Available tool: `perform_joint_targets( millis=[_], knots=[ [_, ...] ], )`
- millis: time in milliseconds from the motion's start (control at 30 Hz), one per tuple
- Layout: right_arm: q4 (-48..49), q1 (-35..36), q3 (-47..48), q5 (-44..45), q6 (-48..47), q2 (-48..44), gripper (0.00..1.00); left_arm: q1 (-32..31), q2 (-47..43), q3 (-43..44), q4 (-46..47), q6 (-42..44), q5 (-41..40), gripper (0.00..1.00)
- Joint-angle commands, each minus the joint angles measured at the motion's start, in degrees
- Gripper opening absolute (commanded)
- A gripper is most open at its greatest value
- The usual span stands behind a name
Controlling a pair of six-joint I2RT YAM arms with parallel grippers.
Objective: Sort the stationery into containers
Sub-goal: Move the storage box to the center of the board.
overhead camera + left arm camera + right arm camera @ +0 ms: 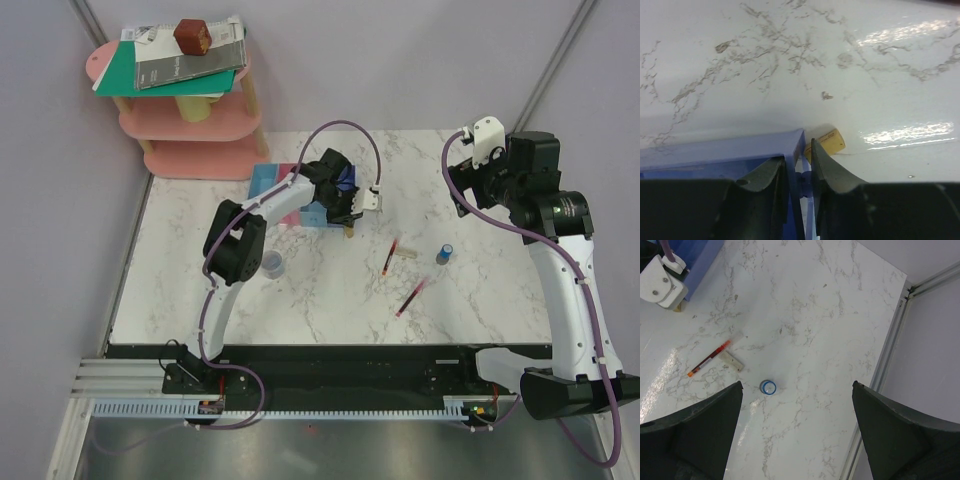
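Observation:
The containers are a row of joined bins, light blue, pink and blue, at the table's back. My left gripper is at the row's right end. In the left wrist view it is nearly shut astride the wall of the purple-blue bin. A tan eraser lies on the table just past the right fingertip. Two red pens, another eraser, the blue cylinder and the round clear piece lie on the table. My right gripper is open and empty, high above the cylinder. The pink-yellow tube is out of view.
A pink tiered shelf stands at the back left with green and grey books and a brown cube on top. The table's right edge has a metal rail. The left arm's cable loops over the bins.

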Motion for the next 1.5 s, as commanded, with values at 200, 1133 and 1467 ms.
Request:
perform_joint_targets(
  millis=[200, 1133, 1467],
  knots=[
    [-0.1, 0.1, 2.6, -0.5, 0.6, -0.2, 0.98, -2.9, -0.6, 4.9, -8.0, -0.2, 6.5, 0.28],
    [-0.2, 0.1, -0.2, -1.2, 1.3, -3.3, 0.98, -9.1, 10.4, 22.9, -4.7, -13.0, -2.2, 0.41],
    [0.5, 0.1, 0.4, -3.5, 3.2, -2.3, 0.98, -9.0, 3.4, 17.2, -3.9, -11.7, -4.3, 0.57]
  ],
)
